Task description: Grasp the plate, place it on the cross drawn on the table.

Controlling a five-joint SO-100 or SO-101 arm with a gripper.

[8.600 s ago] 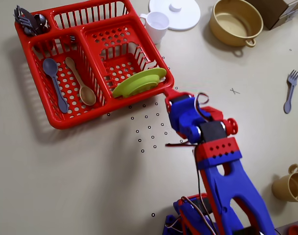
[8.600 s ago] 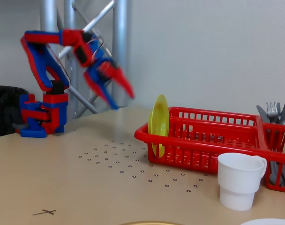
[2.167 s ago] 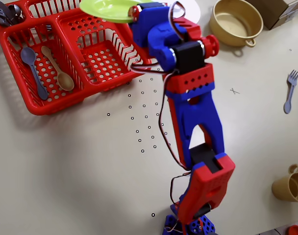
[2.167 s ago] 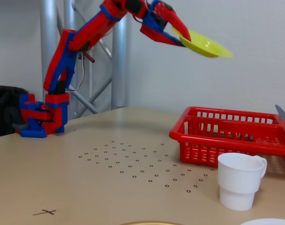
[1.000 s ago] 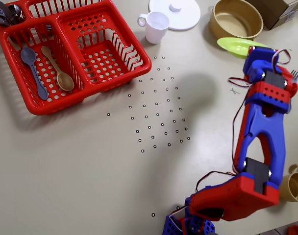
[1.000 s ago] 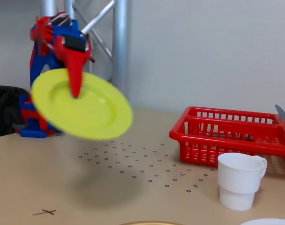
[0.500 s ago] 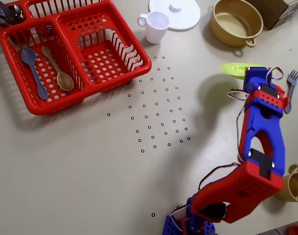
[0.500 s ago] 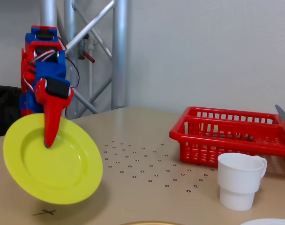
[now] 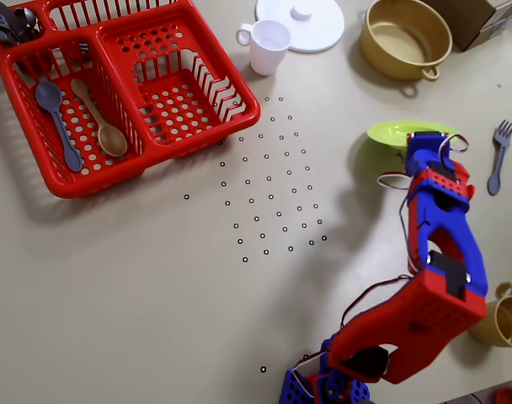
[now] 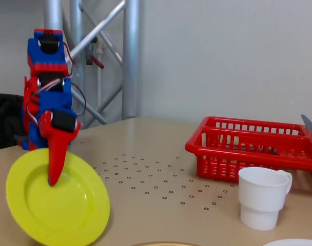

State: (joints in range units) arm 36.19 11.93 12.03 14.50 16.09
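- At right of the overhead view, the gripper (image 9: 405, 145) is clamped on the plate (image 9: 391, 132), which shows nearly edge-on as a thin lime sliver.
- In the fixed view the plate (image 10: 63, 205) hangs tilted at near left, its face toward the camera, one red finger (image 10: 55, 156) lying across the upper face (other finger hidden behind).
- Plate sits low over the table (image 9: 155, 278); contact cannot be told.
- The cross is not visible in either view.
- Far left: red basket (image 9: 197, 126) with spoons; white cup (image 9: 269, 44) just right of it.
- Yellow pot (image 9: 405, 35) sits beyond the plate.
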